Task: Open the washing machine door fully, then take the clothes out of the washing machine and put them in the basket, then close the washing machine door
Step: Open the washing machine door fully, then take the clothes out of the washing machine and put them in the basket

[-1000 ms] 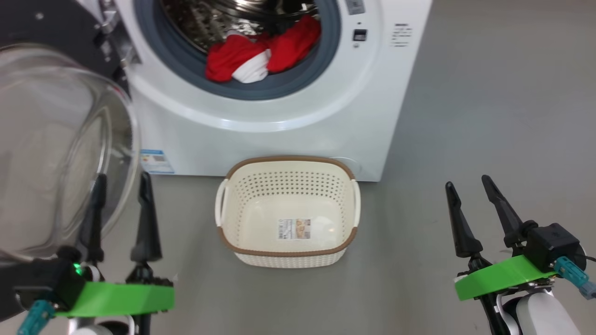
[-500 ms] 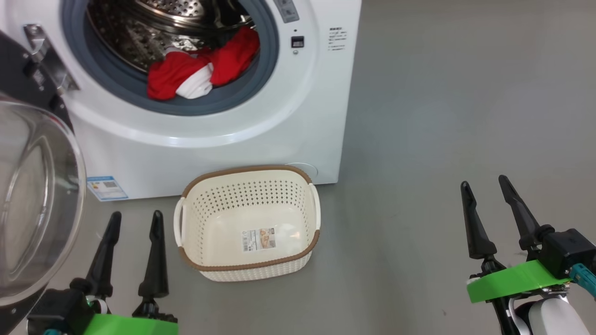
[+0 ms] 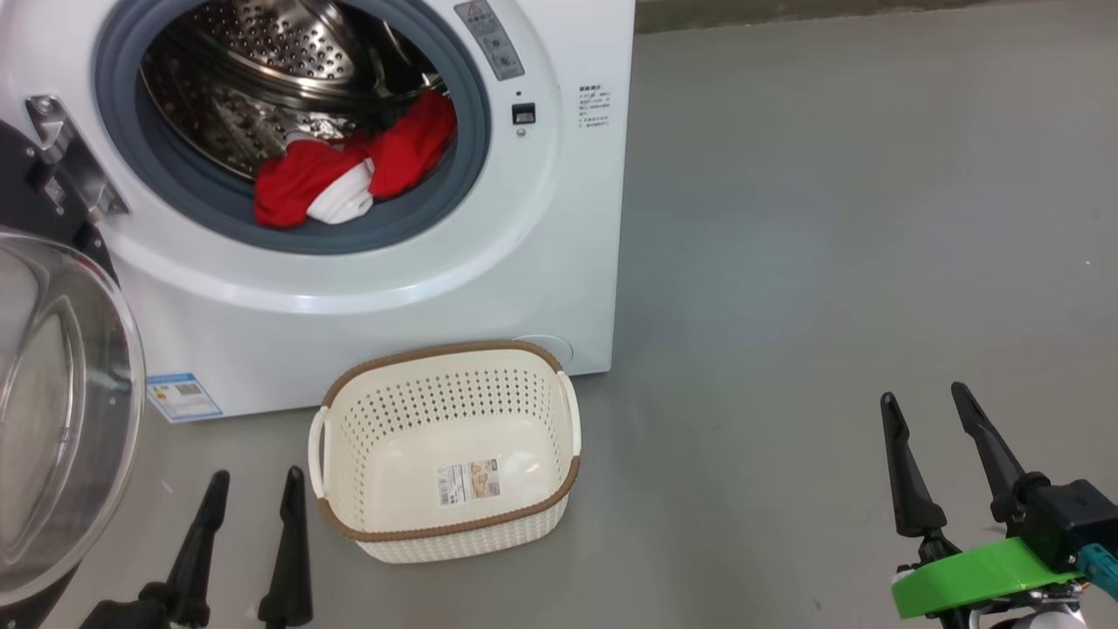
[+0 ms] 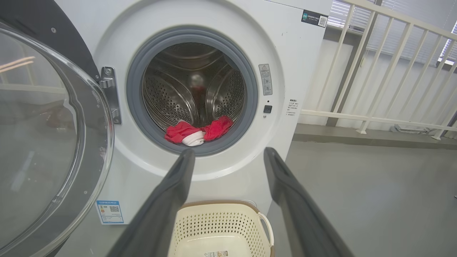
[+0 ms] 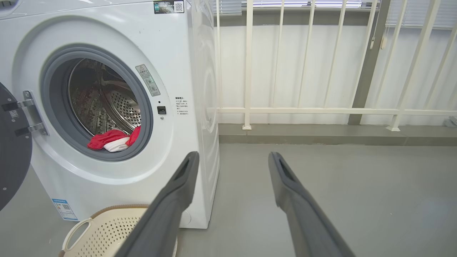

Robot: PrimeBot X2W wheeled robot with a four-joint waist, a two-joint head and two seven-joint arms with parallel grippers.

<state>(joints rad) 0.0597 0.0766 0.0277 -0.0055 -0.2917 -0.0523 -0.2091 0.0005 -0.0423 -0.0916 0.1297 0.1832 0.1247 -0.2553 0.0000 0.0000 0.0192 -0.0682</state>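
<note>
Left claw (image 3: 256,476) fingers spread wide, empty; right claw (image 3: 924,397) likewise, touching nothing.

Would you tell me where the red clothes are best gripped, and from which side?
Probably the bunched middle of the clothes, where red folds meet the white part. Come straight in from the front, slightly above: the bundle lies on the gasket at the front lip of the drum, and the door stands clear to the left.

washing machine door (image 3: 61,419): cut by left edge | basket (image 4: 221,223): cut by bottom edge in wrist views only | paper label (image 3: 469,482): print unreadable
</note>
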